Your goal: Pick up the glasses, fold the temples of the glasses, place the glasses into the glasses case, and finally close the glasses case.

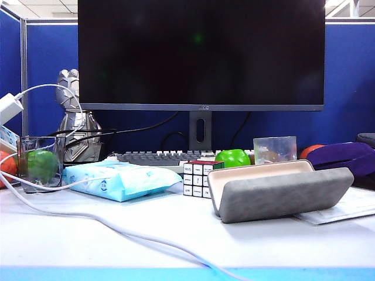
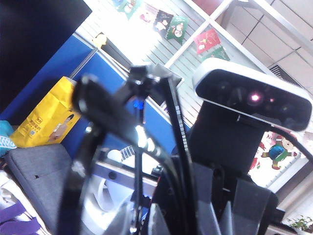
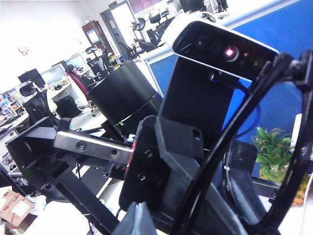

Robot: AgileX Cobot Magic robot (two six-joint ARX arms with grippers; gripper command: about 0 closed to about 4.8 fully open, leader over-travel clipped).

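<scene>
The glasses case [image 1: 280, 193] is lying open on the white bench [image 1: 176, 234], just right of a Rubik's cube [image 1: 198, 178] and a pale blue tissue pack [image 1: 120, 180], with neither arm showing in the exterior view. Both wrist cameras are pointing up into the office, each facing the other arm's camera, with the glasses [image 2: 122, 161] raised between them. The left pincer [image 2: 146, 215] appears to be gripping the black frame, while the right pincer [image 3: 146, 220] is sitting fully closed beside a temple [image 3: 244, 142]; its hold cannot be confirmed.
</scene>
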